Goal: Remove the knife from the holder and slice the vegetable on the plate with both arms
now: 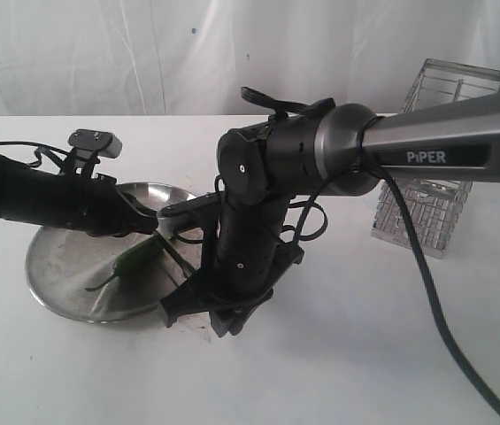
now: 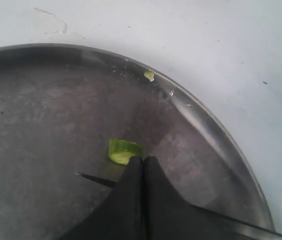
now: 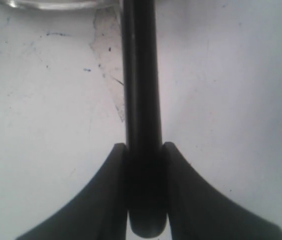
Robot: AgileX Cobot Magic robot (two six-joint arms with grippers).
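Left gripper (image 2: 143,159) jaws together lower centre, vegetable (image 2: 123,151) piece just beside tips on plate (image 2: 215,135); right gripper (image 3: 143,150) jaws clamped on knife (image 3: 141,75) handle.

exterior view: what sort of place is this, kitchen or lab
Probably a robot test bench, not a real kitchen: a white cloth backdrop, a plain white table, and two robot arms working over a steel plate.

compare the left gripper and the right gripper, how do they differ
The left gripper is shut with nothing between its fingers; the right gripper is shut on the knife handle. The left hangs over the plate; the right is over the white table beside it. Both are black.
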